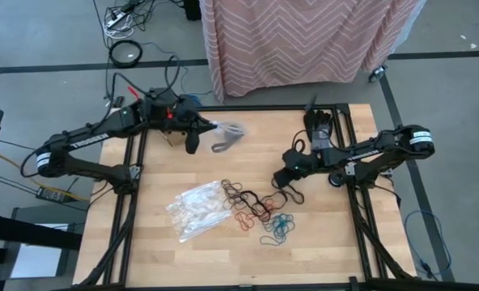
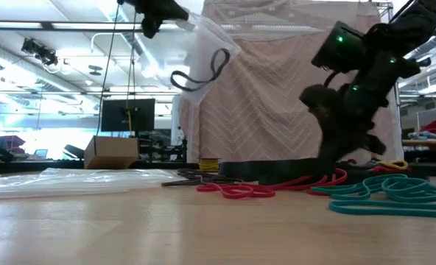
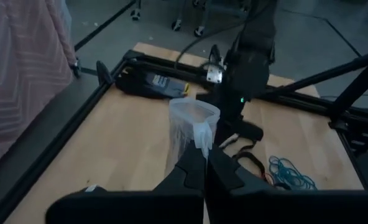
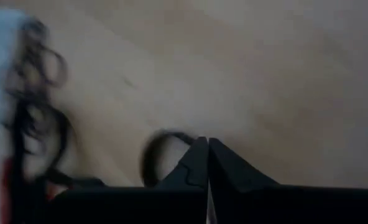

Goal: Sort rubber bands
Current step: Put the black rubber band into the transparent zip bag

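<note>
Rubber bands lie heaped mid-table: black and red ones, with teal ones nearer the front edge. In the low view the red and teal bands rest flat on the wood. My right gripper is down at the heap's far right side, shut and empty. My left gripper is raised over the table's far left, shut on a clear plastic bag. A black band shows in that bag. My left gripper pinches the clear bag's wall between its two fingers, a little below the bag's open mouth. The bag is lifted clear of the table and stands out beyond the fingertips. My right gripper slants down from the table's right side, its fingertips closed on nothing, near a black band's loop. The loop lies flat on the wood beside the fingers.
A stack of clear plastic bags lies left of the heap. A dark object sits at the table's far edge by the right arm. Black frame rails run along both sides. A pink patterned cloth hangs beyond the far edge.
</note>
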Tool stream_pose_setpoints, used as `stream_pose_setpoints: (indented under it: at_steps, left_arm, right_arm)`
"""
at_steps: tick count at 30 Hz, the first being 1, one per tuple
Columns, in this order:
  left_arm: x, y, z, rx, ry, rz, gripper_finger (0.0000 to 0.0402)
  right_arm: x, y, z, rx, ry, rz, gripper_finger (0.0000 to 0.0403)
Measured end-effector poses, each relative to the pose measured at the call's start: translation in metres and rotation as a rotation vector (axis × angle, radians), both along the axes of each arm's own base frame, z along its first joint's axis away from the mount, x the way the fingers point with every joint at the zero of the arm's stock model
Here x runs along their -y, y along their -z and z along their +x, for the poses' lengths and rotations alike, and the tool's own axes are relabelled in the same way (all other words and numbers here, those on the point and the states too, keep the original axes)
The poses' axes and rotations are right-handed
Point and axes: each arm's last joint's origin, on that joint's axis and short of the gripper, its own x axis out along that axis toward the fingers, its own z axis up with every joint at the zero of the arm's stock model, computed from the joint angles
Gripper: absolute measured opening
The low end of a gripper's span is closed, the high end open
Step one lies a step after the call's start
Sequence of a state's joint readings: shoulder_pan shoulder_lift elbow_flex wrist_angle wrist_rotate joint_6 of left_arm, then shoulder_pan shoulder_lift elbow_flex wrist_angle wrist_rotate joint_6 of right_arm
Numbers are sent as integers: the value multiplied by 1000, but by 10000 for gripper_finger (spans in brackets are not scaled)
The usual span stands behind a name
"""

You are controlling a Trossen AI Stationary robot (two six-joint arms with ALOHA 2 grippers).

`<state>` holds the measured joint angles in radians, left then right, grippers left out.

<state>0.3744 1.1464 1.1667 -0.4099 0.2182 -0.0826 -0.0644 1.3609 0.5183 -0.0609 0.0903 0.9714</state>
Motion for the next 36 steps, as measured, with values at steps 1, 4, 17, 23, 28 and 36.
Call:
stream_pose_setpoints:
  at_steps: [1,4,17,23,28,36]
  left_arm:
    - [-1,2,2,-8,0,-3,0]
    - [-3,8,9,-34,3,-14,0]
    - [-8,19,23,-60,16,-30,0]
    - [-8,18,24,-44,21,-26,0]
    - [-8,18,24,-43,30,-32,0]
    - [-7,18,24,-45,28,-38,0]
  right_arm:
    - [1,-5,3,44,7,-1,1]
    - [3,-29,12,142,8,-39,0]
    - [15,-79,4,-63,-278,-100,0]
    - [14,-47,15,-205,-423,-24,38]
    - [16,-22,32,-223,-487,-24,112]
    - [19,13,41,-346,-459,15,165]
